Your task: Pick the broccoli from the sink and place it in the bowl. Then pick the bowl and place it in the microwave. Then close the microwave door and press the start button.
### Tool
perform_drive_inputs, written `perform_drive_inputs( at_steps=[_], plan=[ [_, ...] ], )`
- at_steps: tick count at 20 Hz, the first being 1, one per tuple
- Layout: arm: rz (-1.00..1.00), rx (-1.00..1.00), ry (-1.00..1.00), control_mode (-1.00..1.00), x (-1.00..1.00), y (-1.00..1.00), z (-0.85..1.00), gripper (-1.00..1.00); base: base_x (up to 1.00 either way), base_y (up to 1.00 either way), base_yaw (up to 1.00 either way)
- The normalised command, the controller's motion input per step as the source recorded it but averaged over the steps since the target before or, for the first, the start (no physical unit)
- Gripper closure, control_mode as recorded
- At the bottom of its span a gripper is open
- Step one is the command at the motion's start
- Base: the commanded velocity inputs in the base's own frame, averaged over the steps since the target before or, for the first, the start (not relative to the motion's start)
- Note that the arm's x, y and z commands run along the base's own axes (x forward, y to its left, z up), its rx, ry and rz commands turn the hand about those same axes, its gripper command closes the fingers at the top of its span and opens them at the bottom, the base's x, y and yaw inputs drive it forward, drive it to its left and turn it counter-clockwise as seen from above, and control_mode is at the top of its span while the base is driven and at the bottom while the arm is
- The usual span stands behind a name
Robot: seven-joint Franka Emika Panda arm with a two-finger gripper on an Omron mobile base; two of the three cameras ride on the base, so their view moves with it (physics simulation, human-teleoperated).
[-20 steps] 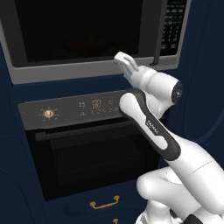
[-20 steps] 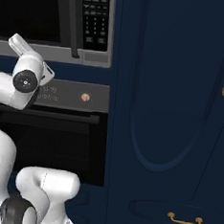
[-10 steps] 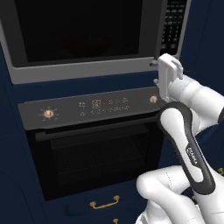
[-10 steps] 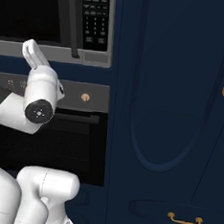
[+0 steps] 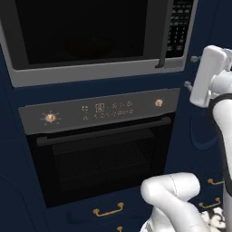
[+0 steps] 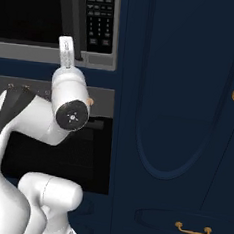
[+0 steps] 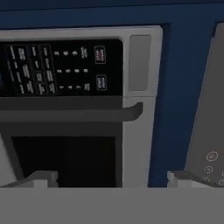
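Jaws [image 7: 107, 177] were held apart and empty before the microwave [image 5: 90, 41], whose door [image 5: 86, 34] was seen shut, with the button panel [image 6: 100, 17] just above the hand.

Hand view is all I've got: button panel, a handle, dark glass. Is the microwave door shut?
Observer: Yes. From the left base view the door sits flush in the microwave frame.
Operator: Gripper versus panel?
Observer: The gripper hangs right of the microwave, lower than the panel, apart from it, fingers spread.
Operator: Grey strip at my right edge?
Observer: That's the oven right below the microwave, its bar handle level. Your view is rolled.
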Motion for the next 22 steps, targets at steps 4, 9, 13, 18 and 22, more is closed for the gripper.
perform_drive_inputs(
  at_steps=[4, 9, 13, 18, 22],
  plan=[
    [0.26, 0.21, 0.4, -1.0, 0.32, -0.34, -0.04, -1.0, 0.0, 0.0, 0.0],
    [0.34, 0.24, 0.2, -1.0, 0.79, -0.02, -0.04, -1.0, 0.0, 0.0, 0.0],
    [0.34, 0.14, 0.07, -1.0, 0.79, 0.03, -0.19, -1.0, 0.0, 0.0, 0.0],
    [0.25, 0.04, 0.02, -1.0, 0.4, 0.28, -0.1, -1.0, 0.0, 0.0, 0.0],
    [0.09, 0.01, -0.01, -1.0, 0.03, 0.0, 0.11, -1.0, 0.0, 0.0, 0.0]
  ],
)
